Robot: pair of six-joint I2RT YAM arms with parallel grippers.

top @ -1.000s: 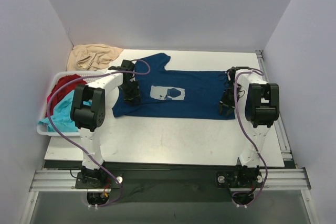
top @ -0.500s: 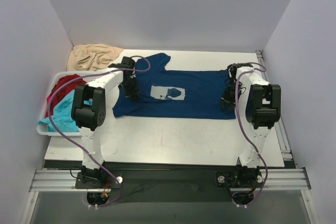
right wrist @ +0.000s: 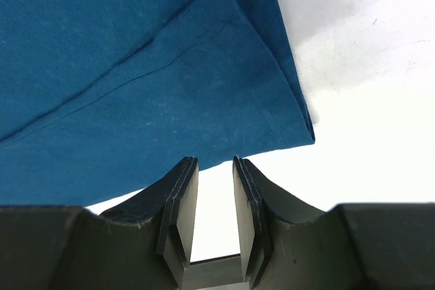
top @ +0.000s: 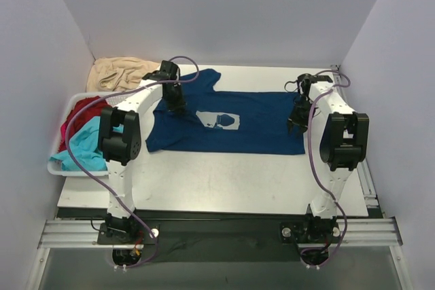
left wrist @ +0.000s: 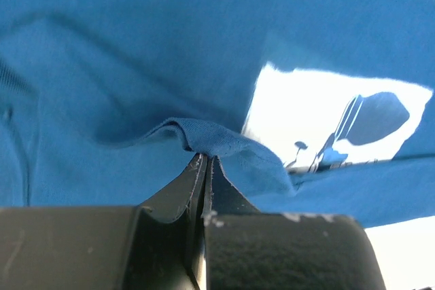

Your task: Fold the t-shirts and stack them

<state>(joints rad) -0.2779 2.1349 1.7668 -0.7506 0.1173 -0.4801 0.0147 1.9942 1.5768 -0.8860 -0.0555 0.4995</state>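
A navy t-shirt (top: pixel 255 132) with a pale print (top: pixel 219 119) lies spread flat on the white table. My left gripper (top: pixel 176 104) is near the shirt's left shoulder. In the left wrist view it (left wrist: pixel 203 158) is shut on a small raised fold of the navy cloth (left wrist: pixel 204 135), with the print (left wrist: pixel 326 117) just to the right. My right gripper (top: pixel 297 119) hovers at the shirt's right hem. Its jaws (right wrist: pixel 215 162) stand slightly open with nothing between them, and the hem edge (right wrist: pixel 272 117) lies just beyond the tips. Red (top: pixel 84 109) and turquoise (top: pixel 83 145) t-shirts lie crumpled in a basket.
The white basket (top: pixel 57 168) stands at the table's left edge. A beige cloth (top: pixel 122 73) is bunched at the back left corner. Grey walls close in the table on three sides. Bare table (top: pixel 217 181) stretches between the shirt and the arm bases.
The left jaws have closed on a fold of the navy shirt and moved farther from the base. The right gripper has moved up along the hem, still slightly open.
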